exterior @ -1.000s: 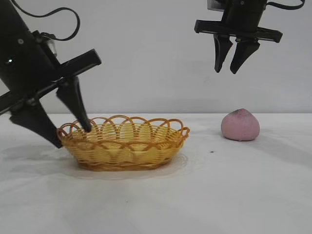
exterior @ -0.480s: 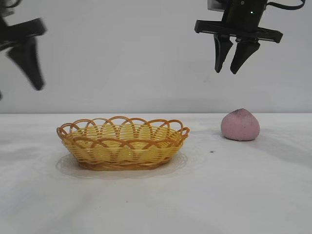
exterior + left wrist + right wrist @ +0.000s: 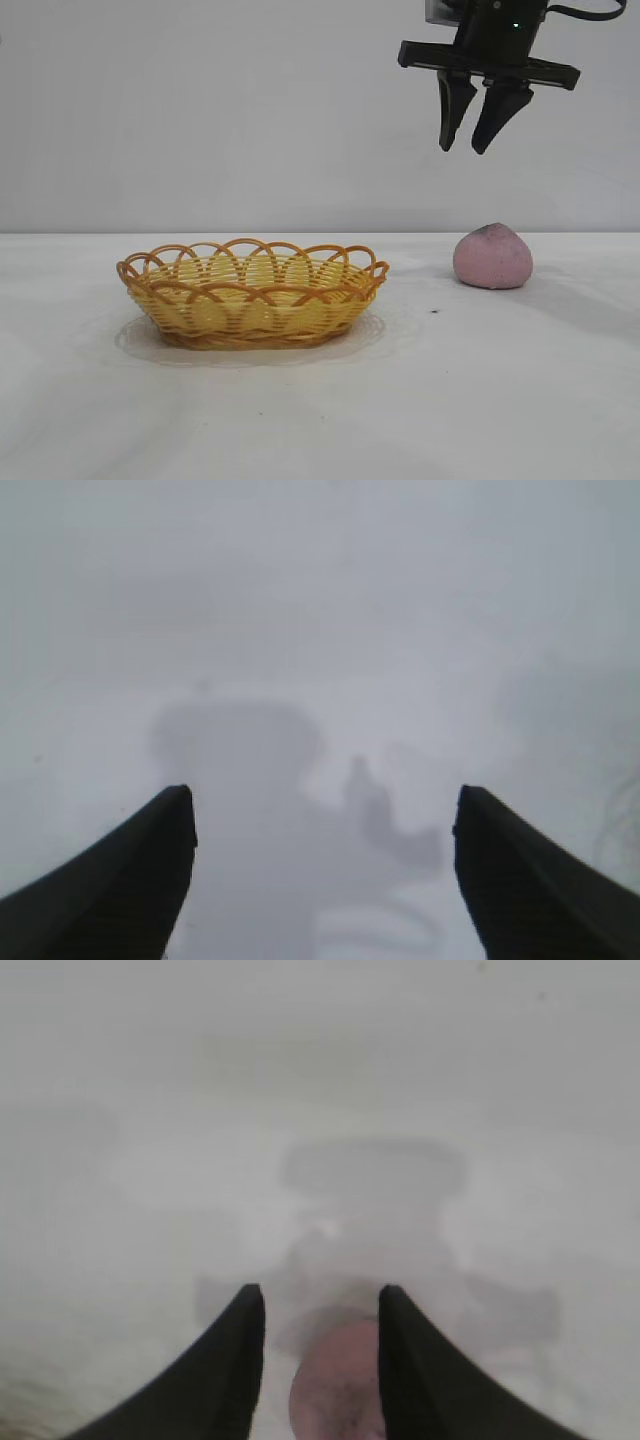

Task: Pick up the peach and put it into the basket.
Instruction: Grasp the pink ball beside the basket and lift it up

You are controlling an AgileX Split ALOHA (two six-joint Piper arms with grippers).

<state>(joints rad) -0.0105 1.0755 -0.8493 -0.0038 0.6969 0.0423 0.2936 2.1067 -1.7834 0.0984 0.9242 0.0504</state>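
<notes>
While right gripper [image 3: 479, 147] hangs above peach [image 3: 492, 257], basket [image 3: 252, 291] well apart

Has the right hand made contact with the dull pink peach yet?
Apart. In the exterior view the right hand hangs high above the dull pink rounded peach, with plain wall between its fingertips and the fruit.

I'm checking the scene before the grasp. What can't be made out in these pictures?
- Basket floor: exterior view, hidden behind its near wall.
- Peach: right wrist view, cut off by the edge and flanked by the right gripper fingers.
- Left gripper: absent from the exterior view; its wrist view shows only bare table.
</notes>
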